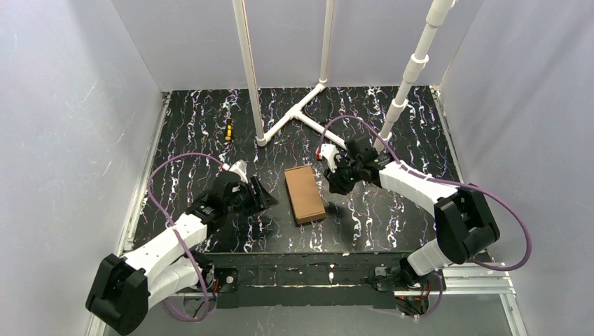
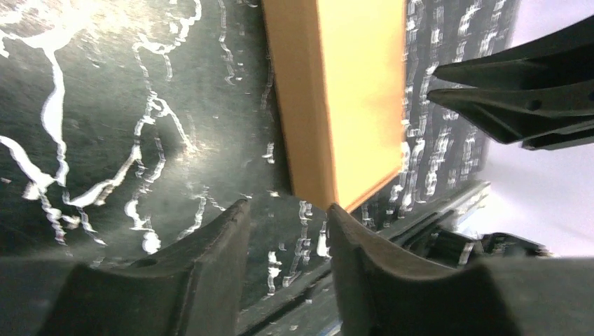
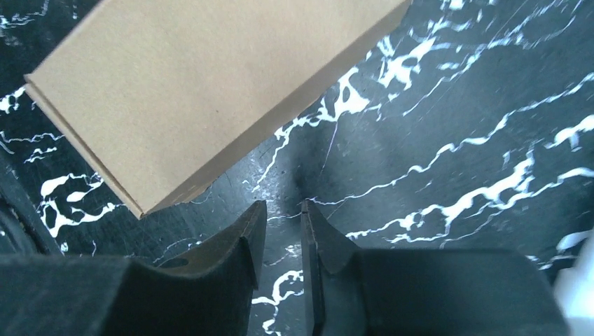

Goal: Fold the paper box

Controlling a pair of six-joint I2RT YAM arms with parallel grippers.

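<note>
Box (image 1: 304,194): flat on the desk (image 1: 392,231), mid-desk.
Left gripper (image 1: 260,194): just left of the box, apart.
Right gripper (image 1: 335,175): just right of it, apart.
Tool (image 1: 228,129): far left, behind.
</note>
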